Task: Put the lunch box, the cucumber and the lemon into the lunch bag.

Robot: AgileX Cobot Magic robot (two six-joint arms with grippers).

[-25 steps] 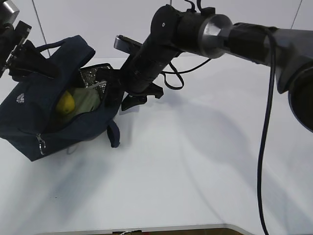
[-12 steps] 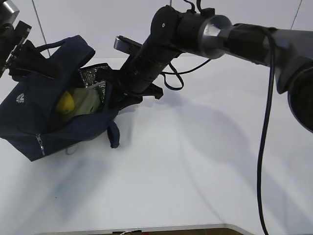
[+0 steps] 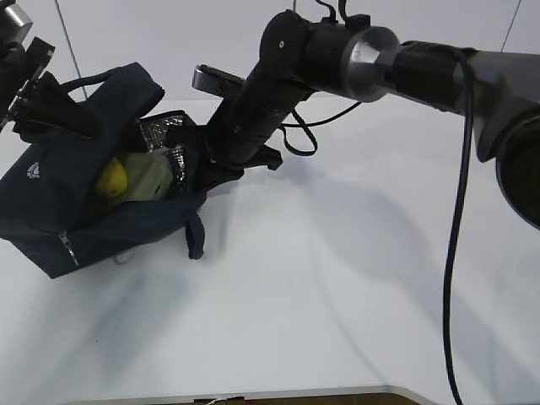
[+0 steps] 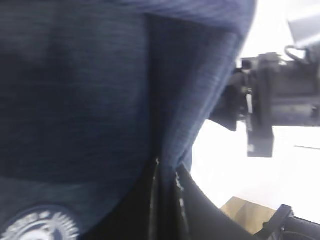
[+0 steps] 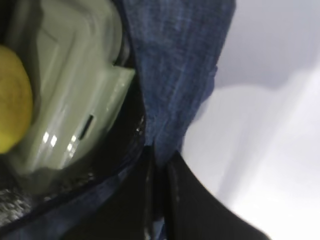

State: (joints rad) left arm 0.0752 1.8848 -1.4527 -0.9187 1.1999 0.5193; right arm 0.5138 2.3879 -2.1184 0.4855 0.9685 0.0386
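Exterior view: lunch bag point(image 3: 80, 198) tilted on white table point(image 3: 337, 278), mouth open. Inside, lemon point(image 3: 111, 179) touching sage-lidded lunch box point(image 3: 149, 175); cucumber not visible. Right gripper point(image 3: 202, 173) at bag's near rim — seen from right wrist, fingers point(image 5: 185, 200) pinched onto navy fabric edge point(image 5: 175, 75), lunch box just beside. Left gripper point(image 4: 167, 200) at upper left, clamped narrow on bag's fabric — round white logo point(image 4: 42, 225) just beside.
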